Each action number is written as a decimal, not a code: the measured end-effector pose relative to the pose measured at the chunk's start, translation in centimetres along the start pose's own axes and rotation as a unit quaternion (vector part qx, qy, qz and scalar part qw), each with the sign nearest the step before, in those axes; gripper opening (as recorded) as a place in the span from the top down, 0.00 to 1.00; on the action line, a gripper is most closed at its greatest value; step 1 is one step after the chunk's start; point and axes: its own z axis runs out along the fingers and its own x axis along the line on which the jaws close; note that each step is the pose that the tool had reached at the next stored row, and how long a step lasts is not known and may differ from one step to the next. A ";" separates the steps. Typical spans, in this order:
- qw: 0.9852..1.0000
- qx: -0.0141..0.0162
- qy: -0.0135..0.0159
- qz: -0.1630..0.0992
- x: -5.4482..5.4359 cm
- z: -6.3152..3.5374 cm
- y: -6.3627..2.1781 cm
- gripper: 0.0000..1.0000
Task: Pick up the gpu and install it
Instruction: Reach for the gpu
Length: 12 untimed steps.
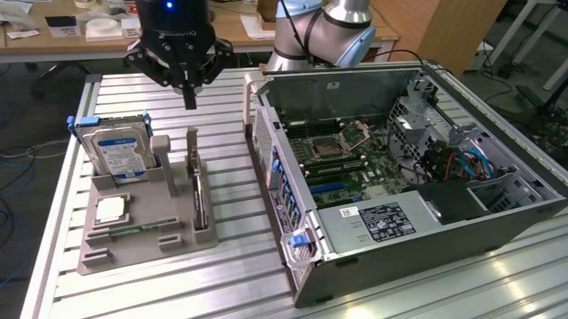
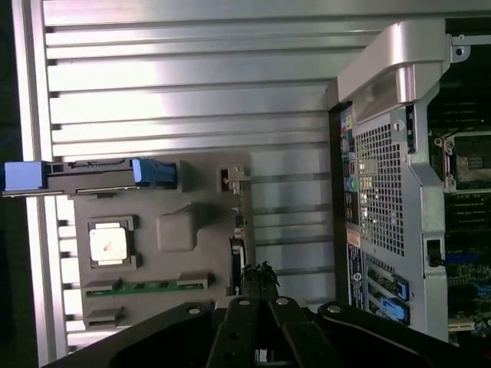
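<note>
The gpu [image 1: 197, 189] is a thin dark card standing on edge in a slot of the grey holder [image 1: 142, 242], to the exterior view's right of the hard drive. My black gripper [image 1: 189, 101] hangs above the table just past the card's far end, fingers shut and holding nothing. In the wrist view the gpu [image 2: 238, 222] appears edge-on along the side of the holder [image 2: 176, 230], and the gripper [image 2: 259, 271] has its tips pressed together over the card's end. The open computer case [image 1: 373, 232] lies to the exterior view's right, motherboard [image 1: 355, 169] exposed.
The holder also carries a silver hard drive [image 1: 116, 149] with a blue-white label, a processor chip [image 1: 111, 209] and a green memory stick [image 1: 133, 229]. The ribbed metal table [image 1: 222, 279] has bare space in front. The case's rear wall [image 2: 383, 192] stands close beside the holder.
</note>
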 end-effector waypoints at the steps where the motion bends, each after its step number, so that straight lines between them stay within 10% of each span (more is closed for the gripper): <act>1: 1.000 0.000 0.000 0.000 0.1 0.01 -0.02 0.89; 12: 1.000 0.000 0.002 -0.002 2.1 0.05 -0.57 0.89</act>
